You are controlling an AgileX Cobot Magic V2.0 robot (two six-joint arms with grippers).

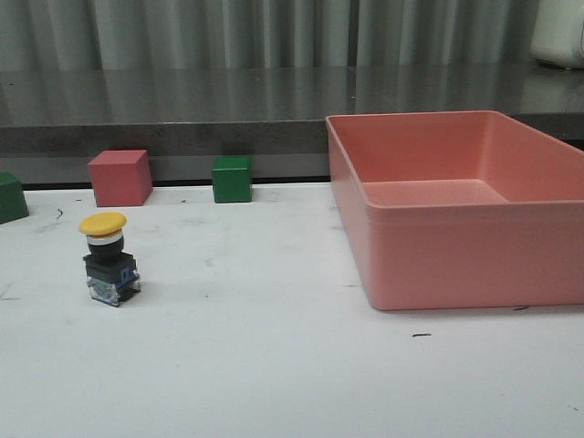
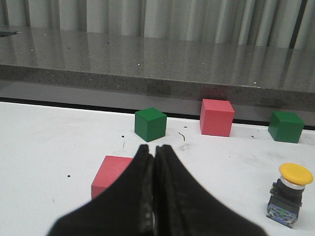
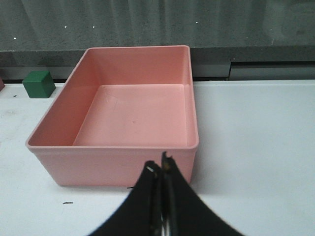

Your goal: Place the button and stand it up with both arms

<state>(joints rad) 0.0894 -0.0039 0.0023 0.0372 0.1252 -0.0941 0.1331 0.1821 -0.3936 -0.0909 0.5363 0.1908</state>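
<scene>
Button (image 1: 109,258) stands upright on tabletop (image 1: 274,365), yellow cap up, ahead-right of closed, empty left end effector (image 2: 154,150). Right end effector (image 3: 160,169) closed, empty. Likely light, rigid, top-heavy; grip blocky lower body.

The push button (image 1: 109,260) stands upright on the white surface (image 1: 274,365), yellow mushroom cap on top, black body below, well left of the pink bin (image 1: 456,265).

Pink bin (image 1: 456,265) at right; red cube (image 1: 119,178) and green cube (image 1: 232,179) along table's back edge
</scene>
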